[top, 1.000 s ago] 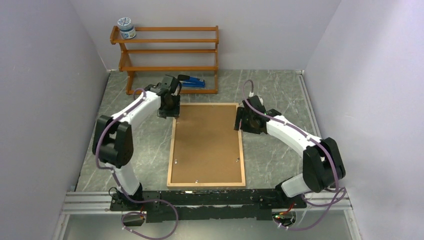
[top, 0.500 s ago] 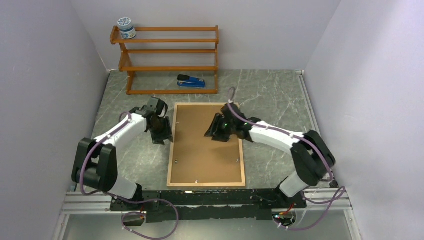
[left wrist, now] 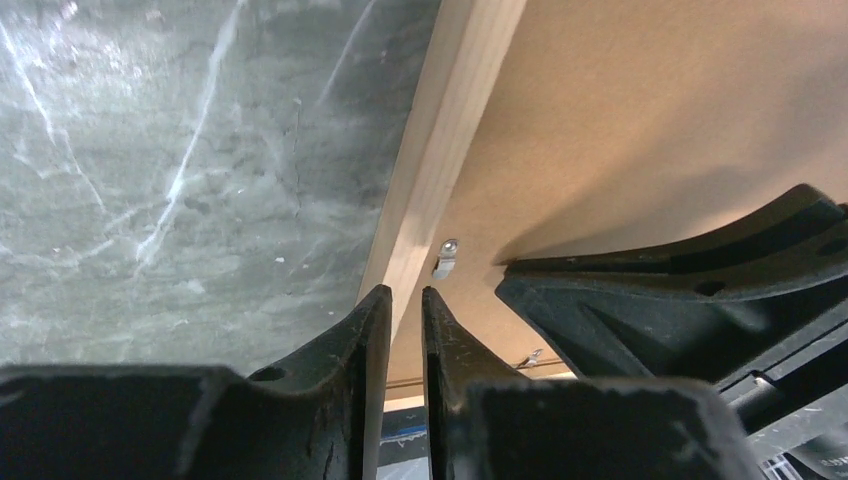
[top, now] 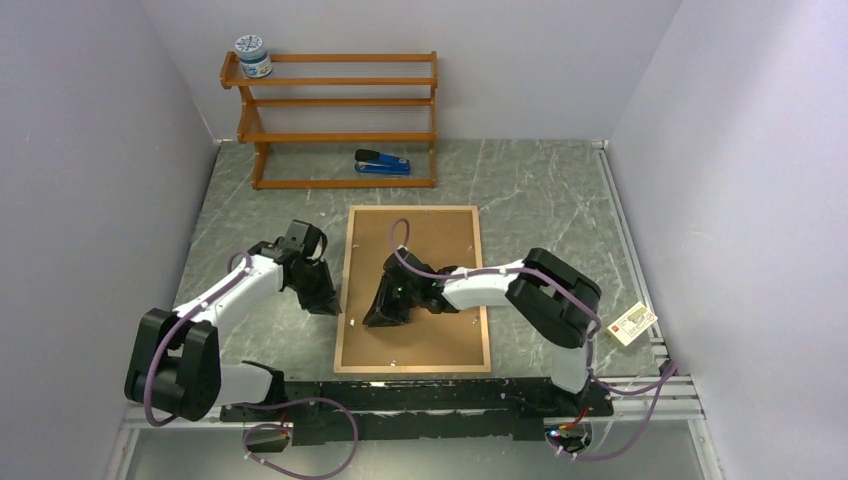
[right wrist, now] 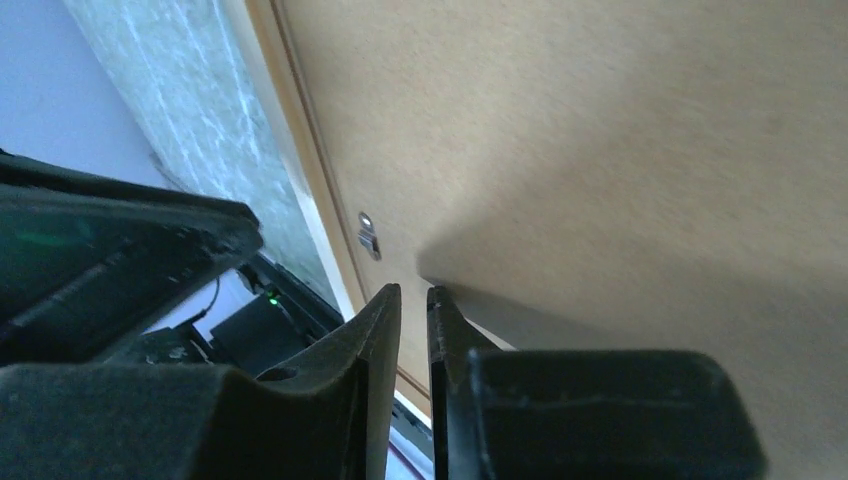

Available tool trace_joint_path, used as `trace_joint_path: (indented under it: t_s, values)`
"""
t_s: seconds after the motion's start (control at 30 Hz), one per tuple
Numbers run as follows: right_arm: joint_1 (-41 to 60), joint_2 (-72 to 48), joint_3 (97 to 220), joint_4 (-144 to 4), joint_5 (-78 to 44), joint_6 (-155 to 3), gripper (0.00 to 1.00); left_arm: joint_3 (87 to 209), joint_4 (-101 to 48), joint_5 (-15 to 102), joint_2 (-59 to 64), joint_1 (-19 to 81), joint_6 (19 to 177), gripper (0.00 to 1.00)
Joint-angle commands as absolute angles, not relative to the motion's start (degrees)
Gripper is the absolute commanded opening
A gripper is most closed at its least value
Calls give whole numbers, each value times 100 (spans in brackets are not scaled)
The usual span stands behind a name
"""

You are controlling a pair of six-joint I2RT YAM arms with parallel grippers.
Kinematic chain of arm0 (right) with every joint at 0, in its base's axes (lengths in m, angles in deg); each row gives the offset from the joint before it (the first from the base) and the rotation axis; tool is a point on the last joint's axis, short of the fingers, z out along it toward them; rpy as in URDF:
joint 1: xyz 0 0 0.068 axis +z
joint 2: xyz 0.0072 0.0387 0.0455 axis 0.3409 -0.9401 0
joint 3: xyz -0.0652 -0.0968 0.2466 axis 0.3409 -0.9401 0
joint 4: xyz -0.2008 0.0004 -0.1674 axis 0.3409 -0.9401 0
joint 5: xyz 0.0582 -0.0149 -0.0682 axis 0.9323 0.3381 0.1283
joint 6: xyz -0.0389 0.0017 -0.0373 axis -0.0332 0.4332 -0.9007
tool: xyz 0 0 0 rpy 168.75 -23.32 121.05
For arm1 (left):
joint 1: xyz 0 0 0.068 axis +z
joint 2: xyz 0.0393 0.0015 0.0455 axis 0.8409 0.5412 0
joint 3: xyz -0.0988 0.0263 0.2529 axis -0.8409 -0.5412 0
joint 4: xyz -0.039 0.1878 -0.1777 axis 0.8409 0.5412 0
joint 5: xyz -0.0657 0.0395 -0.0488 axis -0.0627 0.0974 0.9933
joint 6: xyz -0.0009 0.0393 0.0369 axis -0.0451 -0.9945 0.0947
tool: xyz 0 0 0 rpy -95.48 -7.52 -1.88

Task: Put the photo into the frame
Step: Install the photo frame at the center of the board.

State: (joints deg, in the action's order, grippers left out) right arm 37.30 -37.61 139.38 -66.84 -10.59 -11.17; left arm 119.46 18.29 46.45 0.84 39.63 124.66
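The frame [top: 343, 262], thin light wood, lies face down in the middle of the table with the brown backing board [top: 425, 250] set in it. The photo does not show in any view. My left gripper [top: 328, 303] hovers at the frame's left rail [left wrist: 440, 150], by a small metal tab [left wrist: 446, 258]. Its jaws [left wrist: 405, 292] are narrowed to a thin slit with nothing in it. My right gripper [top: 378, 318] is low over the board's near-left part, close to the same tab [right wrist: 368, 240]. Its jaws [right wrist: 414, 290] are also only a slit apart and empty.
An orange-brown shelf rack [top: 340, 100] stands at the back wall with a jar [top: 252, 57] on its top left. A blue stapler [top: 383, 163] lies within its base. A small printed card [top: 632, 323] lies at the right wall. Walls close in both sides.
Both arms drew back toward the near edge. The left gripper slid down the frame's left rail; the right crossed the board to its near-left part. Both jaws narrowed.
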Motion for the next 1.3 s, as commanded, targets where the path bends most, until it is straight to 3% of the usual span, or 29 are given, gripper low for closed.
trace_joint_path:
  t_s: [0.0,0.27,0.47,0.8,1.03,1.17,1.27]
  values:
    - [3841,-4067,14388,-6180,-1090,-847,19,11756,1848,4872,53,3942,12620,23]
    - [4037,-4536,14921,-6455,-1295,-894,15,11405,1630,4563,30,3759,12944,21]
    - [4136,-4552,14788,-6228,-1378,-735,15,11066,1467,4639,91,3652,13125,12]
    - [4273,-4560,14525,-5697,-1822,-490,15,10920,1368,4746,120,3618,13218,5]
    - [4176,-3185,13823,-4846,-2102,-956,16,11313,1596,4454,-365,3623,13247,12]
    - [4014,-2242,13943,-6440,-2707,-1454,23,11710,1657,4226,-401,3623,13124,20]
    - [3757,-1560,13784,-7586,-3096,-1638,34,11984,1684,4050,-282,3631,13005,27]
